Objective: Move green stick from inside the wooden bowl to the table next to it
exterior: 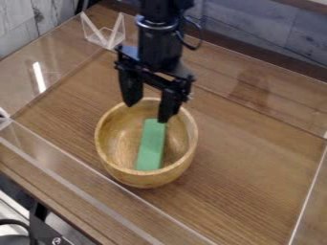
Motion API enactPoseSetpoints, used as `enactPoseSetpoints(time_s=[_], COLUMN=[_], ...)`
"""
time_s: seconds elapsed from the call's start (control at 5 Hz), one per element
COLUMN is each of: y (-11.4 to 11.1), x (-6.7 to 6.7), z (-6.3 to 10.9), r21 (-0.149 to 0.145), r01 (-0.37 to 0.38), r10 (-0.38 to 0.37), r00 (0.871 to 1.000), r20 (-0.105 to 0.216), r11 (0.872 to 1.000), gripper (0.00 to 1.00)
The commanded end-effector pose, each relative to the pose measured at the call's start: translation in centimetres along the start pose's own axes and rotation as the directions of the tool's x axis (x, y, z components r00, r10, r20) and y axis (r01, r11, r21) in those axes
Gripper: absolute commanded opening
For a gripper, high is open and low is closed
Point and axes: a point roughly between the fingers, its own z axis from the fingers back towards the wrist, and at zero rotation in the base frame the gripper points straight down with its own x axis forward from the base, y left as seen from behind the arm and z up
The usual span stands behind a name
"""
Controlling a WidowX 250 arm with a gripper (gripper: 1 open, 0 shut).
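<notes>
The green stick (152, 146) lies flat inside the wooden bowl (125, 168), running from the bowl's far side toward its near side. The bowl stands on the dark wood-grain table (255, 163). My gripper (151, 102) hangs over the bowl's far rim, just above the far end of the stick. Its two dark fingers (132, 92) point down and stand apart, open, with nothing between them. The right fingertip reaches down to the stick's far end; whether it touches is unclear.
Clear acrylic walls (76, 196) edge the table on the near, left and right sides. A small clear bracket (99, 31) stands at the back left. Bare tabletop lies to the right and left of the bowl.
</notes>
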Motion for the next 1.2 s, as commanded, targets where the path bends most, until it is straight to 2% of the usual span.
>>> enactPoseSetpoints(time_s=[0.0,0.6,1.0], y=[0.6,0.4,-0.1], x=[-0.4,-1.2,-1.4], z=[0.2,-2.0,-2.5], r21=[0.015,0.02,0.002], r01=[0.0,-0.035,-0.057], r10=[-0.001,0.034,0.056], r00=[0.999,0.997,0.994], r20=[0.053,0.076,0.091], r11=[1.0,0.999,0.998], gripper=[1.0,1.0,1.0])
